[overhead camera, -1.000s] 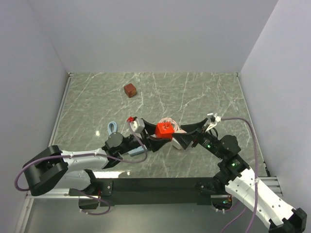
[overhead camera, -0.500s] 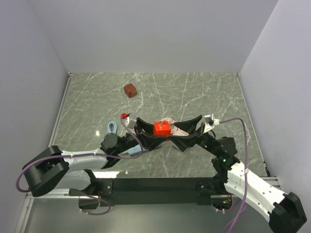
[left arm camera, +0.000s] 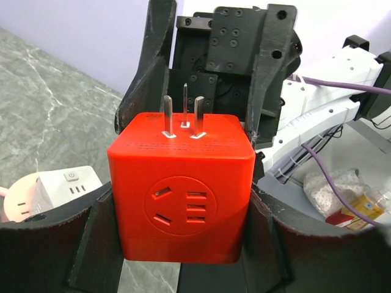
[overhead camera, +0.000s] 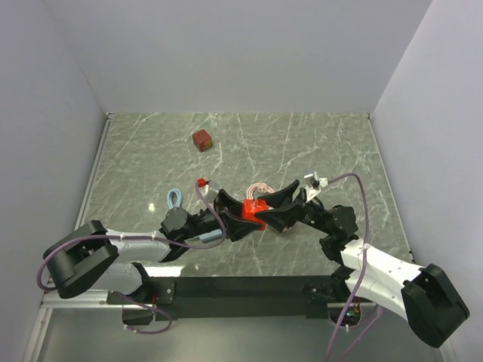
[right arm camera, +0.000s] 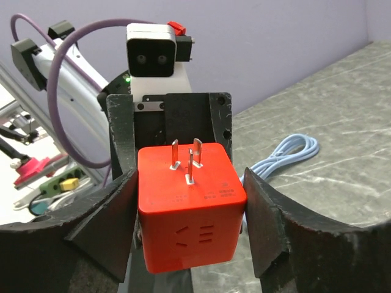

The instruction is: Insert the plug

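Observation:
The plug [overhead camera: 254, 212] is a bright red cube held above the table between both arms, its three metal prongs pointing up. In the left wrist view the plug [left arm camera: 181, 186] fills the gap of my left gripper [left arm camera: 183, 247], whose two fingers press its sides. From the opposite side my right gripper [right arm camera: 189, 226] has its fingers against the plug [right arm camera: 189, 207]. Seen from above, the left gripper [overhead camera: 243, 216] and right gripper [overhead camera: 266, 213] meet at the cube. A little of the light blue power strip [overhead camera: 210, 238] shows under the left arm.
A dark brownish-red cube [overhead camera: 201, 139] lies at the back of the marble table [overhead camera: 317, 151]. A coiled light blue cable [overhead camera: 175, 198] lies to the left, and a pink cable coil [overhead camera: 259, 188] just behind the grippers. A white power strip [left arm camera: 68, 183] sits below the left gripper.
The right gripper has moved in toward the left one and closed its wide-open fingers onto the plug. The left gripper has kept its hold, and the plug has shifted slightly nearer.

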`<act>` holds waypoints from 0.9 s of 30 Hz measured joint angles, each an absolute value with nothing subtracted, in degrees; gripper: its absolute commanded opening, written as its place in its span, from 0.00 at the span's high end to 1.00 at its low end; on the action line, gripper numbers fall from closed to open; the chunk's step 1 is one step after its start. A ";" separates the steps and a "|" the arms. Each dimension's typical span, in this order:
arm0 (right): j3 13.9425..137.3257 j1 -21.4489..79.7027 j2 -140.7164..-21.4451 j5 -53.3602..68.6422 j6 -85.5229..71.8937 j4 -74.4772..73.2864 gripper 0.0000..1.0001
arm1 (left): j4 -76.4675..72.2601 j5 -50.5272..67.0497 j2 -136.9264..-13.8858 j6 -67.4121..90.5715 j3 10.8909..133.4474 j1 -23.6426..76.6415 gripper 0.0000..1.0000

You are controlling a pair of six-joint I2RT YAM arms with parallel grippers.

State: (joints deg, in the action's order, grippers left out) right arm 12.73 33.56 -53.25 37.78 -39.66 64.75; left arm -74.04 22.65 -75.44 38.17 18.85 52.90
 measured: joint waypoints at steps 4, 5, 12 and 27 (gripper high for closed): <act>12.73 33.39 -52.69 38.44 -39.97 64.62 0.60 | -75.42 23.35 -76.01 38.59 18.76 52.73 1.00; 12.73 33.39 -52.27 38.48 -39.92 64.14 0.60 | -75.55 23.57 -75.99 38.54 18.76 52.73 1.00; 11.92 33.78 -47.18 38.70 -38.92 60.01 0.53 | -75.40 25.15 -75.18 37.89 18.76 53.34 1.00; 10.48 33.89 -46.02 39.03 -38.50 58.72 0.13 | -74.24 25.41 -74.91 37.91 18.76 52.95 1.00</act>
